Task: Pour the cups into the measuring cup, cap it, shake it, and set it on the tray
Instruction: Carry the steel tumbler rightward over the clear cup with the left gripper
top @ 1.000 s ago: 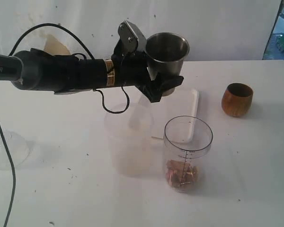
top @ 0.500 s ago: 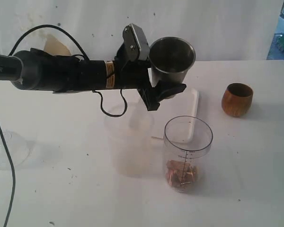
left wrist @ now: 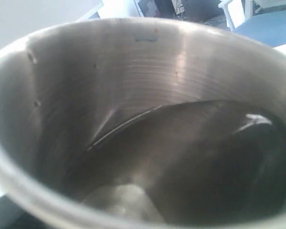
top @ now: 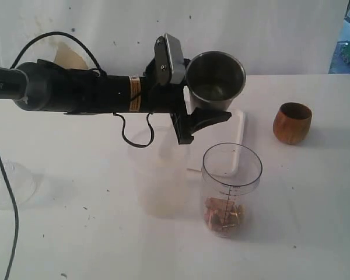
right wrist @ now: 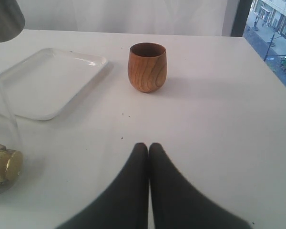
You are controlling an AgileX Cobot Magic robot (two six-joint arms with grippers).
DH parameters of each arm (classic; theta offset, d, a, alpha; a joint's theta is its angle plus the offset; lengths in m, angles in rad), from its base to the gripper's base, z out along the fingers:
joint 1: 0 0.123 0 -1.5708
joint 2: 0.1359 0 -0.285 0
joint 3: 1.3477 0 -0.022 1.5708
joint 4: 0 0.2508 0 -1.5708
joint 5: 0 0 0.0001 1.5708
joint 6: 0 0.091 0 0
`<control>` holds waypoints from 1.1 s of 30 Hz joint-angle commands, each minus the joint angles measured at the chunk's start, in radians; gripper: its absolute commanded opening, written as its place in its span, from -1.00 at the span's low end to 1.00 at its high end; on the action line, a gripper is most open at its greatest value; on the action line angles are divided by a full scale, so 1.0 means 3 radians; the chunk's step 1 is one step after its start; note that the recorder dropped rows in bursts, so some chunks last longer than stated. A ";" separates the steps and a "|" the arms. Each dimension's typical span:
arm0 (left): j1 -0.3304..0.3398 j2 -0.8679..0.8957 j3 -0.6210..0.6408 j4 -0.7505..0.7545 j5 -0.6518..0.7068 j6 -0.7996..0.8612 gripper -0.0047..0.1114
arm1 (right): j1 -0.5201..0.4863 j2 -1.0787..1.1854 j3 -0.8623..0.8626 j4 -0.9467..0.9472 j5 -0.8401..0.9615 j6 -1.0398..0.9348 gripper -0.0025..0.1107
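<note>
- steel tumbler point(top: 215, 79): bare metal, shiny outside; inside brushed, fine circular lines, dull reflections, few small specks
- wooden cup point(right wrist: 147, 67): brown wood, visible grain, smooth satin finish
- measuring cup point(top: 231, 186): clear glossy plastic, black printed scale
- frosted cup point(top: 158, 175): translucent plastic, cloudy, matt
- tray point(right wrist: 47, 83): white, smooth, glossy highlights along rim
- table point(top: 315, 221): white, matt, scattered dark specks
- left arm point(top: 76, 93): black matt casing
- right gripper point(right wrist: 144, 148): black, matt, smooth

Left claw point(top: 206, 117) gripping steel tumbler point(top: 216, 81), held aloft
</note>
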 commanded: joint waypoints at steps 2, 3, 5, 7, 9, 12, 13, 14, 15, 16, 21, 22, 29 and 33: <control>-0.0018 -0.0061 -0.0057 -0.0102 -0.0007 -0.0017 -0.92 | -0.0007 -0.0016 0.0019 -0.0001 -0.0010 -0.0003 -0.96; -0.0017 -0.0076 -0.0057 -0.0102 0.0051 -0.0061 -0.92 | -0.0007 -0.0016 0.0019 -0.0001 -0.0010 -0.0003 -0.96; -0.0017 -0.0109 -0.0057 -0.0102 0.0172 -0.0173 -0.92 | -0.0007 -0.0016 0.0019 -0.0001 -0.0010 -0.0003 -0.96; -0.0017 -0.0159 -0.0057 -0.0102 0.0258 -0.0268 -0.92 | -0.0007 -0.0016 0.0019 -0.0001 -0.0010 -0.0003 -0.96; -0.0019 -0.0213 -0.0057 -0.0102 0.0242 -0.0336 -0.92 | -0.0007 -0.0016 0.0019 -0.0001 -0.0010 -0.0003 -0.96; -0.0081 -0.0226 -0.0057 -0.0070 0.0257 -0.0358 -0.92 | -0.0007 -0.0016 0.0019 -0.0001 -0.0010 -0.0003 -0.96; -0.0109 -0.0226 -0.0057 -0.0047 0.0257 -0.0358 -0.92 | -0.0007 -0.0016 0.0019 -0.0001 -0.0010 -0.0003 -0.96; -0.0150 -0.0226 -0.0057 0.0003 0.0262 -0.0332 -0.92 | -0.0007 -0.0016 0.0019 -0.0001 -0.0010 -0.0003 -0.96; -0.0180 -0.0226 -0.0057 0.0027 0.0271 -0.0308 -0.92 | -0.0007 -0.0016 0.0019 -0.0001 -0.0010 -0.0003 -0.96; -0.0209 -0.0226 -0.0057 0.0027 0.0295 -0.0256 -0.92 | -0.0007 -0.0016 0.0019 -0.0001 -0.0010 -0.0003 -0.96; -0.0209 -0.0226 -0.0057 0.0073 0.0295 -0.0117 -0.92 | -0.0007 -0.0016 0.0019 -0.0001 -0.0010 -0.0003 -0.96; -0.0209 -0.0226 -0.0057 0.0106 0.0295 -0.0040 -0.92 | -0.0007 -0.0016 0.0019 -0.0001 -0.0010 -0.0003 -0.96; -0.0209 -0.0226 -0.0057 0.0124 0.0160 0.0118 -0.92 | -0.0007 -0.0016 0.0019 -0.0001 -0.0010 -0.0003 -0.96; -0.0209 -0.0226 -0.0057 0.0235 0.0145 0.0129 -0.92 | -0.0007 -0.0016 0.0019 -0.0001 -0.0010 -0.0003 -0.96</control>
